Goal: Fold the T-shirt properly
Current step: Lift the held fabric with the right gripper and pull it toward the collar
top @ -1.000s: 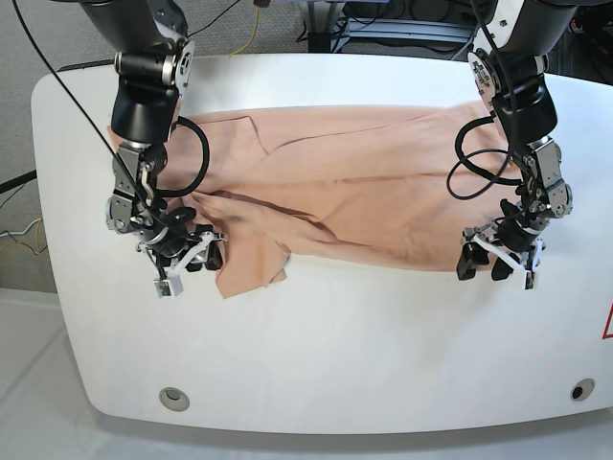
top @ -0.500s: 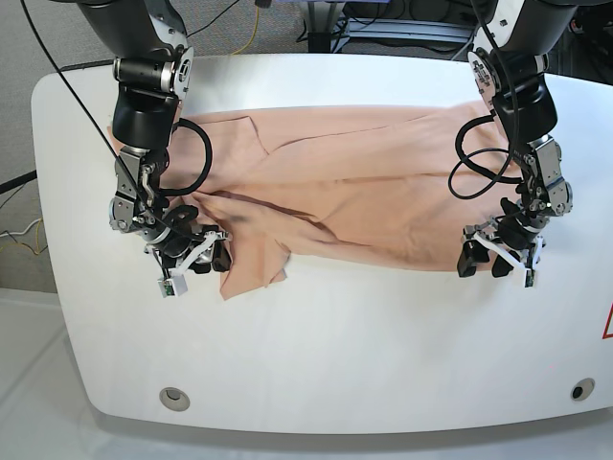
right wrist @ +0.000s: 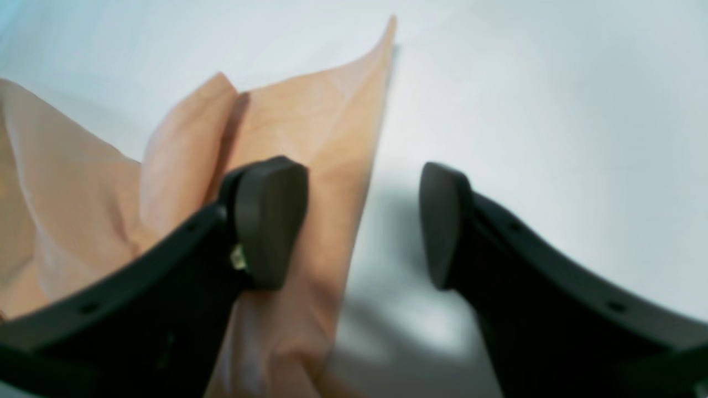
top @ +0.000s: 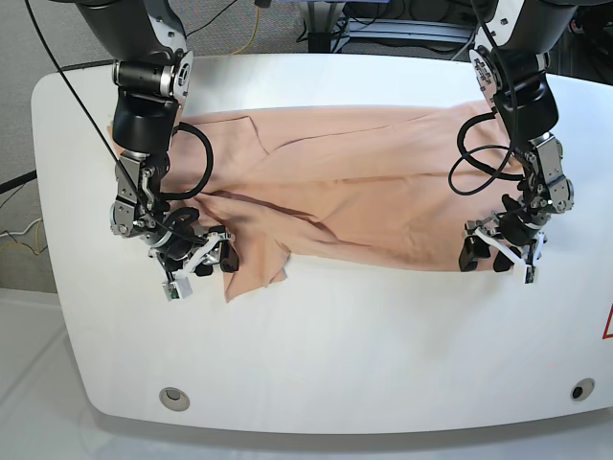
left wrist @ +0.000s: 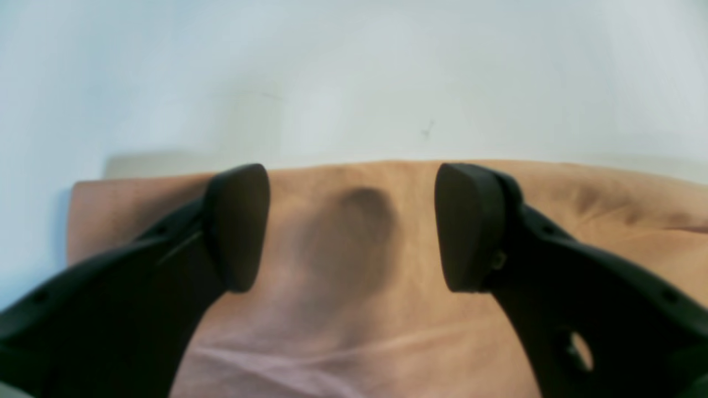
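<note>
While the T-shirt [top: 364,187] lies wrinkled across the bench [top: 316,355], both claws sit released: left claw [left wrist: 351,226] over its hem, right claw [right wrist: 362,224] straddling a corner.

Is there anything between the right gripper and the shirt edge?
Nothing visible. The right gripper is open, one finger already over the shirt, the other over bare table.

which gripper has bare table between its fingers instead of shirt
The right gripper: white table shows in its gap. The left gripper has only T-shirt there.
</note>
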Tool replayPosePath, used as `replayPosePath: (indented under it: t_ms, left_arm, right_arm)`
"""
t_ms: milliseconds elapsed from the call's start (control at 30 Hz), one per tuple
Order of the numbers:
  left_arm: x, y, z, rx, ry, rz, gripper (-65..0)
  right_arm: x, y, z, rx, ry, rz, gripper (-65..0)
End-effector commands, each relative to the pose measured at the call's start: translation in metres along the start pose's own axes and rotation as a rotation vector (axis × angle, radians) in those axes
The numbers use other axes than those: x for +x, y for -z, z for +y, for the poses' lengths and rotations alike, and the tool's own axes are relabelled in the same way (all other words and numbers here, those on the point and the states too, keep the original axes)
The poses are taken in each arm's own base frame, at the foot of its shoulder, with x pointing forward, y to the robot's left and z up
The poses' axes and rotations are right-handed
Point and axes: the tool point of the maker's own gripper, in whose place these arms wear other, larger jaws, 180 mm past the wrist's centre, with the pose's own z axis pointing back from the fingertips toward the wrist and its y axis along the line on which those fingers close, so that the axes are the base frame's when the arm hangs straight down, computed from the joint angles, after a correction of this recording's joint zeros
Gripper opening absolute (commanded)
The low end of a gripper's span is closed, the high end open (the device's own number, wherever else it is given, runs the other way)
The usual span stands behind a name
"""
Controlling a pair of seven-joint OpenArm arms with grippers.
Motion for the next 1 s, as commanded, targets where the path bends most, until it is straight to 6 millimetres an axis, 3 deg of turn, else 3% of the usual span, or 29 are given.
replayPosePath:
  t_ms: [0, 533, 667, 967]
  left_arm:
    - [0.026, -0.001, 0.001, -0.003, 0.019, -0.062, -20.6]
    - [0.022, -0.002, 0.004, 0.002, 0.025, -0.045, -20.6]
    - [0.02, -0.002, 0.004, 0.002, 0.021, -0.039, -20.6]
    - [0.018, -0.003, 0.007, 0.006, 0.023, -0.036, -20.1]
  right_arm:
    - [0.02, -0.002, 0.0, 0.004, -0.025, -0.039, -31.9]
    - [0.017, 0.008, 0.018, 0.039, -0.004, -0.063, -27.4]
    - [0.024, 0.006, 0.015, 0.032, -0.009, -0.08, -33.6]
    - [0.02, 0.006, 0.017, 0.032, -0.012, -0.079, -55.4]
